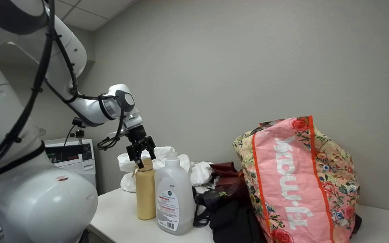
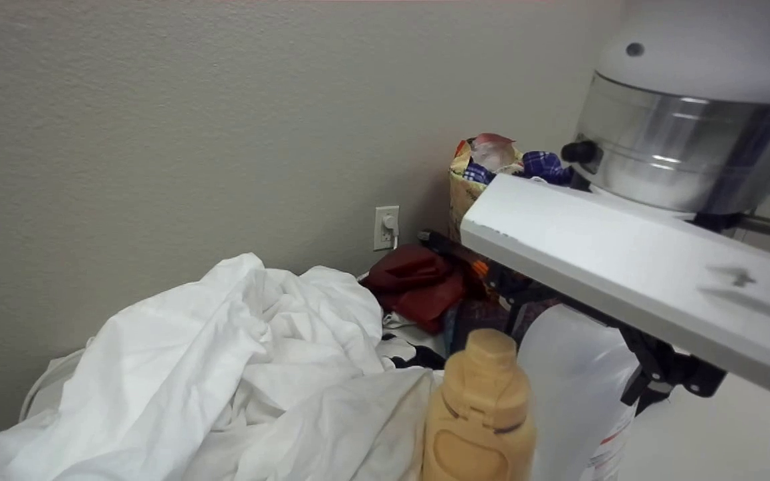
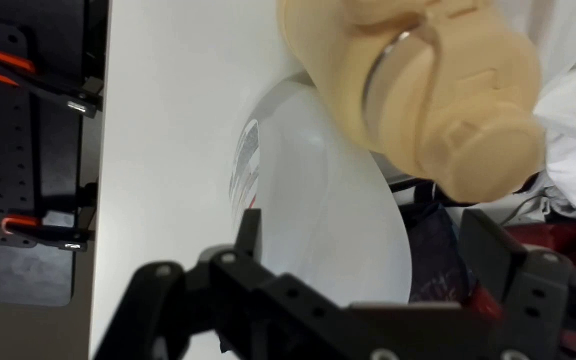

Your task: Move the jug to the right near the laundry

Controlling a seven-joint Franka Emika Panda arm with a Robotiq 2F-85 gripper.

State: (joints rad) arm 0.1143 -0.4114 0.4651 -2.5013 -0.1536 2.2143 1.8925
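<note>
In an exterior view, the jug point(image 1: 175, 199) is standing upright on the desk point(image 1: 117, 210), between the tan bottle point(image 1: 145, 195) and a dark pile point(image 1: 231, 219) — the laundry bag point(image 1: 295, 184) is standing beside that pile. In an exterior view, the arm point(image 2: 679, 150) is partly hiding the jug, and white cloth point(image 2: 258, 374) is lying beside the bottle. In the wrist view, the jaws are standing apart — the jug is showing between them, but I cannot tell if they are touching it.
</note>
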